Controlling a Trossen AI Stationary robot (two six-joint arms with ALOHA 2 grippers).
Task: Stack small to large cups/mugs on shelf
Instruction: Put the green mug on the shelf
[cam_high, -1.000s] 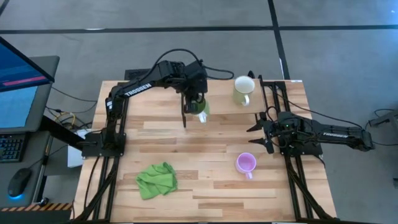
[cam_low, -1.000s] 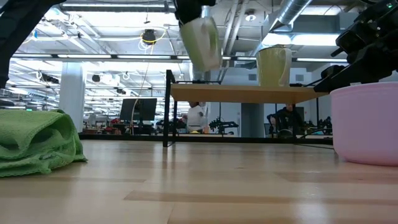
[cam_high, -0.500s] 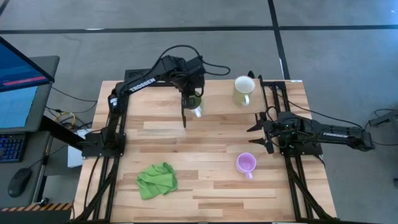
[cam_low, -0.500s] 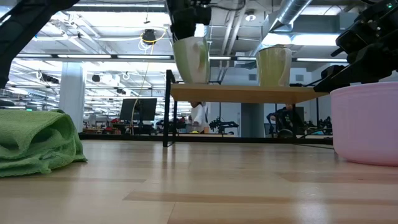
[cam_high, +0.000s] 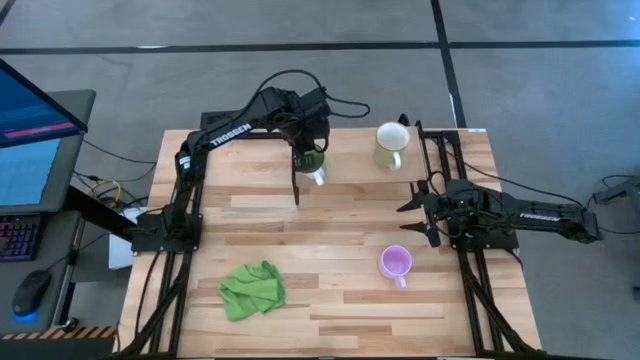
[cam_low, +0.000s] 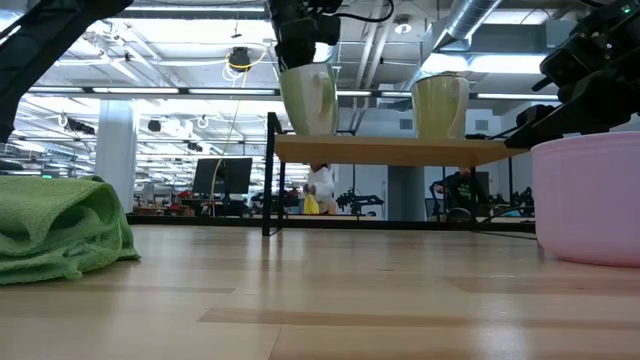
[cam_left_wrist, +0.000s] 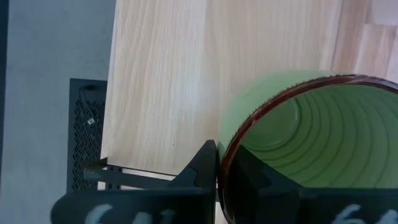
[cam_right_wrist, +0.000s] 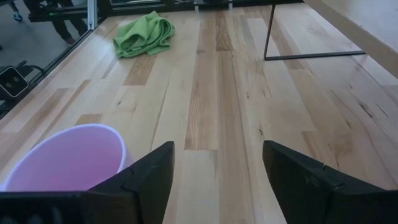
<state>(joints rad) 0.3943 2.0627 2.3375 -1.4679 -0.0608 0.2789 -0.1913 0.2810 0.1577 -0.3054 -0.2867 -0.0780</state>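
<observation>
The green mug (cam_high: 313, 166) sits upright at the left end of the shelf (cam_low: 400, 150), its base on or just above the board, with the left claw (cam_high: 309, 160) clamped on its rim, one finger inside and one outside. The cream mug (cam_high: 391, 145) stands farther right on the shelf; the lilac mug (cam_high: 396, 264) is on the bench (cam_high: 330, 300) below, near the right claw (cam_high: 428, 207), which waits with fingers apart. Judged risk: the green mug stands near the shelf's left edge, so an uneven release or a finger dragging the rim on withdrawal could tip it off. Compared with a second ago, the mug has gone from tilted and raised to upright at shelf level, while the green cloth (cam_high: 252, 289) lies unmoved
</observation>
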